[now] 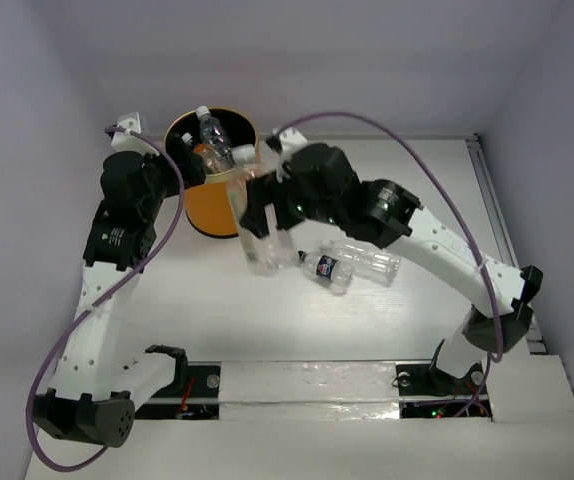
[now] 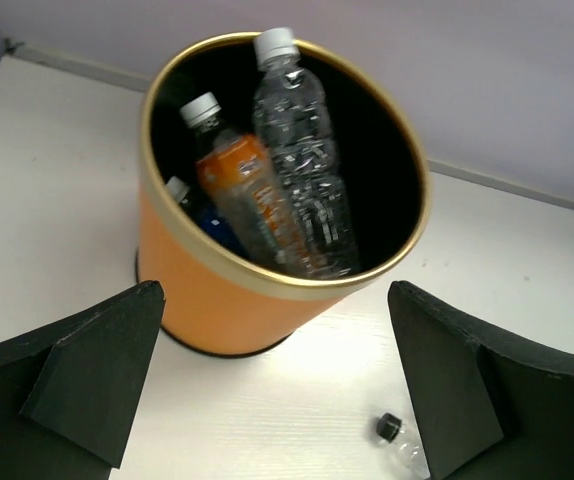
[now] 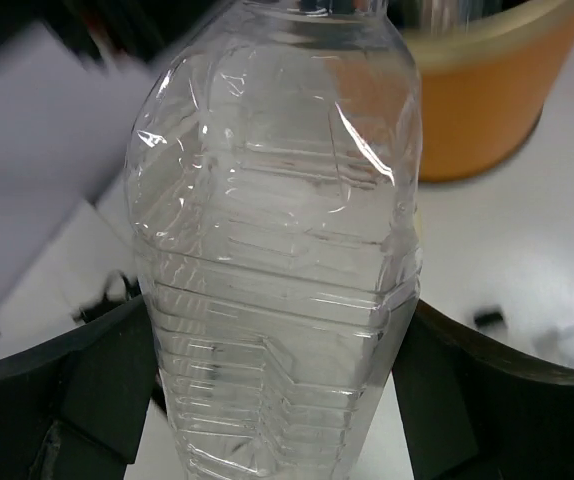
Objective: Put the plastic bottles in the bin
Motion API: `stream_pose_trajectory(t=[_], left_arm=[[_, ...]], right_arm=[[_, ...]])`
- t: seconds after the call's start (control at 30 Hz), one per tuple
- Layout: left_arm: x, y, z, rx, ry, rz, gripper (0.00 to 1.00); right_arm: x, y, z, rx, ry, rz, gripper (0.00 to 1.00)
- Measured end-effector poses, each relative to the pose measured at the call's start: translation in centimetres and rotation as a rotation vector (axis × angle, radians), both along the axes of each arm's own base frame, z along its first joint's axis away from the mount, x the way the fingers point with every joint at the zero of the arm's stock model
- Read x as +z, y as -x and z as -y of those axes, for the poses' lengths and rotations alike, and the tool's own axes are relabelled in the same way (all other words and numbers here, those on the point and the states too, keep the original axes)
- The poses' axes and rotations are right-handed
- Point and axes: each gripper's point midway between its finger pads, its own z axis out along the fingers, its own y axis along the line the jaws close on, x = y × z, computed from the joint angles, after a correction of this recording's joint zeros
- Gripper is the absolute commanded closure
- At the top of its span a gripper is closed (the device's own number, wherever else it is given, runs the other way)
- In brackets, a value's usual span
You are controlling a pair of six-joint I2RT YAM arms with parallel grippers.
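Held bottle: a clear plastic bottle (image 3: pixel 277 250) with no label, roughly upright, was clamped across its ribbed lower body.
Right gripper (image 3: pixel 277 400): it was closed on that bottle, with one dark finger pressed to each side.
Left gripper (image 2: pixel 272 390): its fingers were spread wide and held nothing as it hovered beside the bin (image 2: pixel 197 290), facing its mouth.
Handling: the bottle looked empty, so probably light. Its thin walls would likely dent under a hard squeeze, and the smooth plastic looked slippery. The ribbed waist seemed the surest place to hold it.
Bottle and bin: the bottle's top was just beside the gold rim, though whether it was over the opening could not be told.
In the bin: an orange bottle (image 2: pixel 252 195), a clear bottle (image 2: pixel 302 150) and a partly hidden blue-labelled bottle (image 2: pixel 207 222).
On the table: a dark-labelled bottle (image 1: pixel 329 270) and another clear one (image 1: pixel 369 263) lay on their sides, apart from both grippers.
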Motion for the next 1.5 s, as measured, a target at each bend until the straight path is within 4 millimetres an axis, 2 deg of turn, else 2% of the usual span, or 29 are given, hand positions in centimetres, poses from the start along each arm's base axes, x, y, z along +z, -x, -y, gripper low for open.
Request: stream_pose_trajectory(t=[0.03,0.1,0.2,0.3,0.43,0.57,0.63,0.7,0.8,0.97,1.03,1.2,1.4,1.5], left_arm=[[-0.3,0.2,-0.4,0.019,-0.005,-0.009,0.08],[-0.9,0.8,-1.1,0.055,-0.012,-0.027,0.11],[-1.2,2.2,-2.1,0.102,-0.015,-0.041,0.14],[-1.5,3.3,-2.5,0.121,0.004,-0.037,0.16],[-3.8,4.3,-2.2,0.121,0.034,-0.081,0.18],[-7.0,4.5,-0.8,0.082,0.056,-0.158,0.18],[-7.9,4.5,-0.3,0.065,0.06,-0.186,0.18],[-8.2,4.4,0.2,0.049,0.061,-0.195,0.18],[-8.3,4.4,0.6,0.038,0.059,-0.197,0.18],[-8.2,4.3,0.6,0.039,0.058,-0.195,0.18],[-8.2,4.1,0.5,0.047,0.056,-0.196,0.18],[-6.3,3.5,0.2,0.068,0.049,-0.165,0.15],[-2.3,3.2,0.1,0.072,0.066,-0.079,0.12],[-1.4,3.2,0.1,0.07,0.073,-0.057,0.11]], right_arm=[[2.7,-1.1,-1.0,-0.008,-0.05,0.057,0.26],[6.6,-3.6,-2.6,-0.032,-0.119,0.145,0.27],[9.7,-8.1,-4.3,-0.082,-0.201,0.232,0.27],[10.3,-12.9,-5.1,-0.143,-0.263,0.285,0.27],[10.0,-18.5,-5.6,-0.225,-0.353,0.343,0.27],[11.0,-22.2,-6.6,-0.282,-0.47,0.413,0.3],[11.8,-23.5,-7.4,-0.303,-0.538,0.461,0.31],[11.6,-24.7,-7.7,-0.324,-0.567,0.484,0.31],[9.8,-25.6,-8.3,-0.334,-0.547,0.482,0.3],[4.7,-26.8,-8.9,-0.336,-0.423,0.465,0.26],[3.7,-27.1,-8.8,-0.337,-0.387,0.479,0.23],[3.7,-26.9,-8.9,-0.323,-0.346,0.521,0.07],[3.6,-26.3,-9.1,-0.3,-0.304,0.554,0.06],[3.5,-25.5,-8.9,-0.287,-0.282,0.561,0.06]])
